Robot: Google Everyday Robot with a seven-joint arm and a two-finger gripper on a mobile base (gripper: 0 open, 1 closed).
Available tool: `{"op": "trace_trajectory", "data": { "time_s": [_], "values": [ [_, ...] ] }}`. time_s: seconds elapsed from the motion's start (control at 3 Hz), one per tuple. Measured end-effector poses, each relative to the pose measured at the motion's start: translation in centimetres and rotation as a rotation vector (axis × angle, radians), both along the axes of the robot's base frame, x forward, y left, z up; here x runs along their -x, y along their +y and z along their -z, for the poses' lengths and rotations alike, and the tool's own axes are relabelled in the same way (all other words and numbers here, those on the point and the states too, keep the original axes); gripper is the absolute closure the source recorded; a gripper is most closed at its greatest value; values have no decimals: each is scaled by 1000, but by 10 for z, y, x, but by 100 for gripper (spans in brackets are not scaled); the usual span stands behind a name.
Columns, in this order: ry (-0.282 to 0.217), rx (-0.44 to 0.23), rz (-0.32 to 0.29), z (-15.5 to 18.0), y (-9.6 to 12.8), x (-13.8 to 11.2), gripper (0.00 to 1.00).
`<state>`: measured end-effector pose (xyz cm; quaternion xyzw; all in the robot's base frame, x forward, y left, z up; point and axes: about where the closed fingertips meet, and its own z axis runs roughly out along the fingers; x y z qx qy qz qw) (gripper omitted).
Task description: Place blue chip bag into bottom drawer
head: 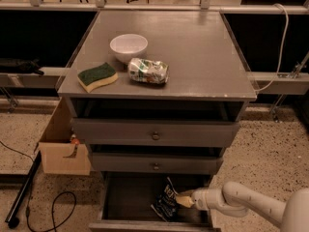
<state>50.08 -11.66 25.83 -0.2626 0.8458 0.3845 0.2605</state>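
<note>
The blue chip bag (165,203) carries white lettering too small to read, and the print on the green-and-white packet (148,71) on the cabinet top (198,52), at 4 o'clock from the white bowl (128,46), is just as illegible. The bag stands tilted inside the open bottom drawer (126,199), toward its right half, at 9 o'clock from the gripper (182,200), which is clamped on the bag's right edge. The white arm (241,204) enters from 4 o'clock and stretches nearly level to the left, its wrist over the drawer's right side.
</note>
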Motion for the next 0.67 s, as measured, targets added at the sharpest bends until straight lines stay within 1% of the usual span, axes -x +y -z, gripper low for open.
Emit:
{"op": "trace_trajectory", "data": {
  "time_s": [0.33,0.67],
  "values": [
    [31,-26,-11,30,11,7,100],
    [49,-48,-22,53,16,20,100]
  ]
}}
